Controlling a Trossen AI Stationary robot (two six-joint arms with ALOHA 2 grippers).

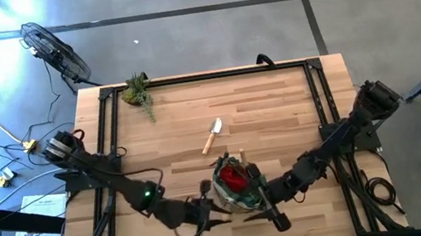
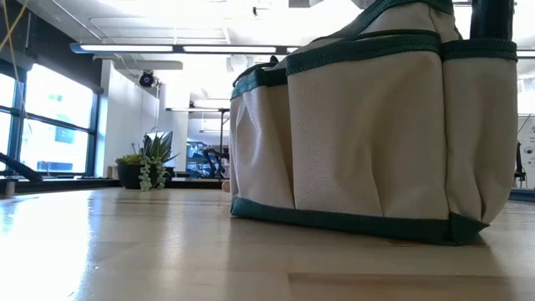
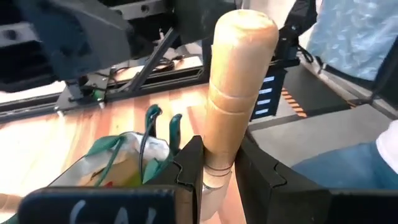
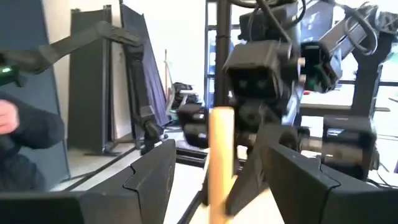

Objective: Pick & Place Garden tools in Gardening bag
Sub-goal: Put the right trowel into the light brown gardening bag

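left claw around wooden handle

Left claw clamped on a light wooden tool handle, one dark finger on each side of its lower end. Handle stands roughly upright, rounded end uppermost, grooved ring about midway. Beside the claw, the gardening bag: pale fabric, green trim, thin green loops above its rim. Wooden counter beneath. Dark metal frame rails run along the far counter edge.
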